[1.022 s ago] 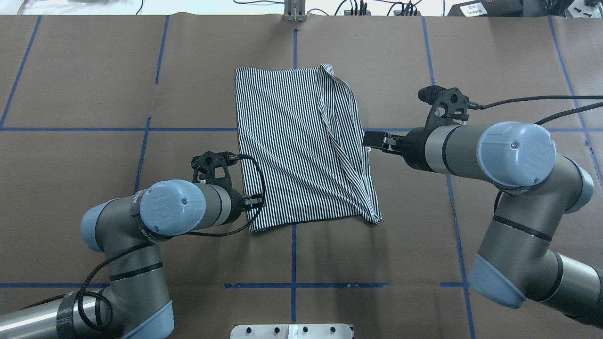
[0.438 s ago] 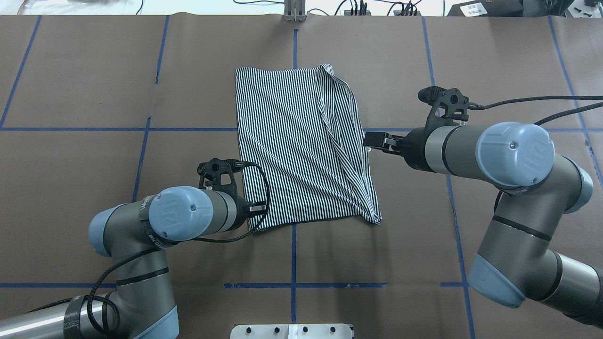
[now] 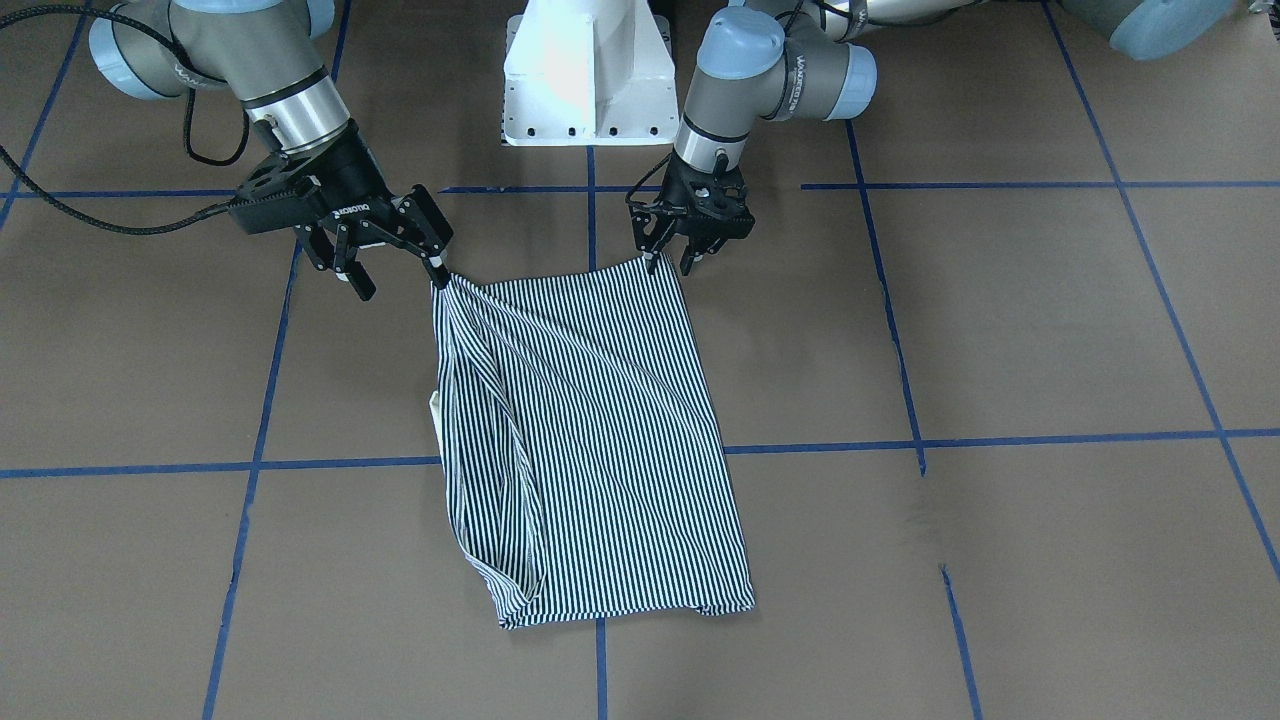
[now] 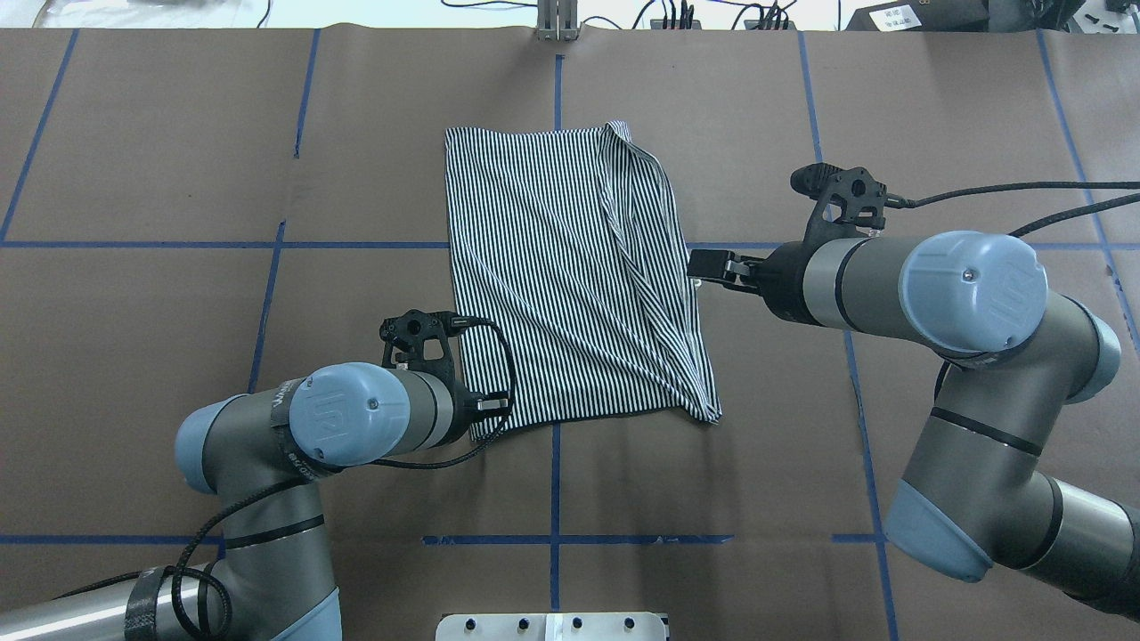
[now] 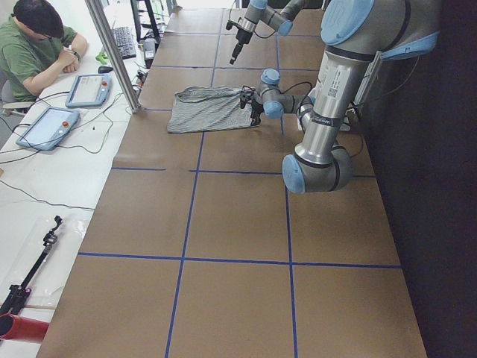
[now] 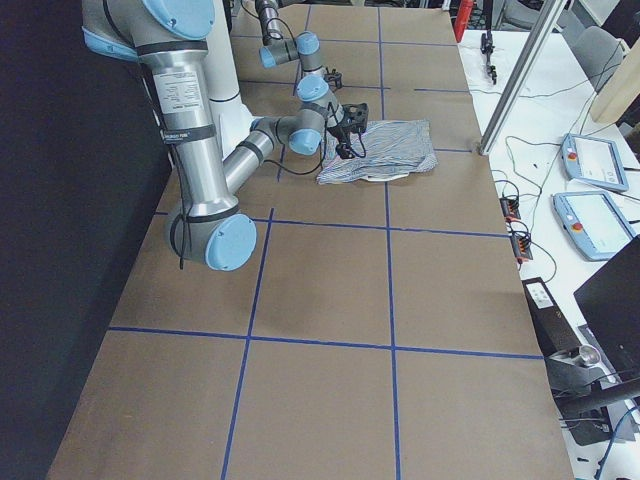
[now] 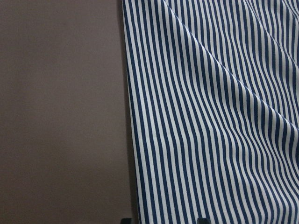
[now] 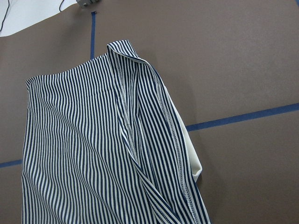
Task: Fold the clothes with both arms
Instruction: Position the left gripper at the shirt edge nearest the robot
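One shirt (image 4: 570, 276), striped, folded to a rough rectangle. It lies flat mid-table between the left and right edges, closer to the far edge than the robot's. We count one cream collar (image 8: 192, 156) bit poking out on its right side and one thick fold along that side.

Two arms, two grippers.
- Left gripper (image 3: 671, 266): fingers spread, low over the shirt's near-left corner. We cannot tell if it touches the cloth.
- Right gripper (image 3: 402, 286): fingers spread wide, holding nothing, raised beside the shirt's right edge. Contact unclear.
- Left arm (image 4: 347, 414) comes in from the near-left, right arm (image 4: 971, 285) from the right.

Table (image 4: 178, 178): brown cover, blue tape grid. One white base (image 3: 585, 75) sits at the robot's edge. One person (image 5: 33, 45) sits past the far edge, with two pendants (image 5: 89, 89) alongside.
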Available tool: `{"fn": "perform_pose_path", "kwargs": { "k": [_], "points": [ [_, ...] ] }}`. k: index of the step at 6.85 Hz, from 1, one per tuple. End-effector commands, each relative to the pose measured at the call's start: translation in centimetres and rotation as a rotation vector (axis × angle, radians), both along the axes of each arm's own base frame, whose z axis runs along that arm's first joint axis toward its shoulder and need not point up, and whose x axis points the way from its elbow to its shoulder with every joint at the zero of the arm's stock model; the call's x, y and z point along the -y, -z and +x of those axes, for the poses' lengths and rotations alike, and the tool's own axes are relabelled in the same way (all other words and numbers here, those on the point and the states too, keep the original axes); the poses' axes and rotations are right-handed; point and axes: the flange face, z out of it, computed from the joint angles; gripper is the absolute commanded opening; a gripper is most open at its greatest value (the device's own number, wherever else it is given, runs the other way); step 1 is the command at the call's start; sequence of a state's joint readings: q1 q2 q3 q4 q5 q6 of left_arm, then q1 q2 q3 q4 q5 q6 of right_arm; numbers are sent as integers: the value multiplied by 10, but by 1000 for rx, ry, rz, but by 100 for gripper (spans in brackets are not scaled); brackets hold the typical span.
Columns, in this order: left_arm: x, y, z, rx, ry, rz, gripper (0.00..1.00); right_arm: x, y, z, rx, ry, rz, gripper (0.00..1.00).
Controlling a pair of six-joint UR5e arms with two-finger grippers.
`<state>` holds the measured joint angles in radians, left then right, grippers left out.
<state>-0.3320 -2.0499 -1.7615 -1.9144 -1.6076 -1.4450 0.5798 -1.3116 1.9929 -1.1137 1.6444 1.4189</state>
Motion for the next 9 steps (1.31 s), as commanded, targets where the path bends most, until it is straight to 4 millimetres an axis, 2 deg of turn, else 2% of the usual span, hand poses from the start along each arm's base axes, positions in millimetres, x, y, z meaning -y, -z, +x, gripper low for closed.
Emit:
{"fn": "perform_pose_path", "kwargs": {
  "k": [1,4,5,6,7,9],
  "points": [
    [-2,-1,2,2,-4,-1,48,0,0,0,0,0,0,100],
    [-4,-11,10,21,-10,-6,48,0,0,0,0,0,0,100],
    [-4,-11,11,23,-10,-7,38,0,0,0,0,0,0,100],
    [-4,-11,11,23,-11,-8,16,0,0,0,0,0,0,100],
    [-4,-11,11,22,-12,-6,0,0,0,0,0,0,0,100],
    [-4,-9,1,19,-26,19,0,0,0,0,0,0,0,100]
  ]
}}
